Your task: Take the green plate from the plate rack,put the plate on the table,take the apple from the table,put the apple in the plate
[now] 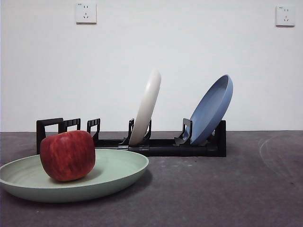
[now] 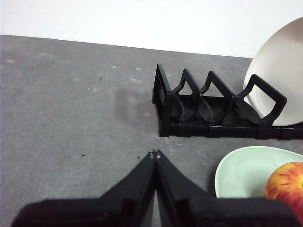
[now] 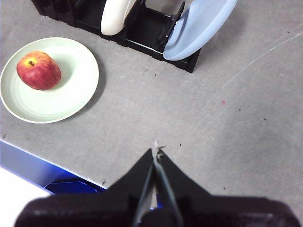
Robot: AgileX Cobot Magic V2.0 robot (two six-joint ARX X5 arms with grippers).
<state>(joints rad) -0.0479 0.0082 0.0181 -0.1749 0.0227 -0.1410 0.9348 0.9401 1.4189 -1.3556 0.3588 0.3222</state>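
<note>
The green plate (image 1: pixel 102 177) lies flat on the table (image 1: pixel 227 189) in front of the plate rack (image 1: pixel 156 144), and the red apple (image 1: pixel 67 155) rests inside it. In the right wrist view the apple (image 3: pixel 39 70) sits off-centre on the plate (image 3: pixel 71 90). The left wrist view catches the plate's edge (image 2: pixel 239 170) and part of the apple (image 2: pixel 286 187). My left gripper (image 2: pixel 155 153) is shut and empty, hovering above bare table beside the rack's empty end (image 2: pixel 189 104). My right gripper (image 3: pixel 156 151) is shut and empty too, well clear of the plate.
A cream-white plate (image 1: pixel 147 106) and a blue plate (image 1: pixel 210 111) stand tilted in the rack. The table's front edge (image 3: pixel 47 163) runs near the green plate, with something blue (image 3: pixel 71 187) below it. Two wall sockets (image 1: pixel 85 13) sit on the white wall behind.
</note>
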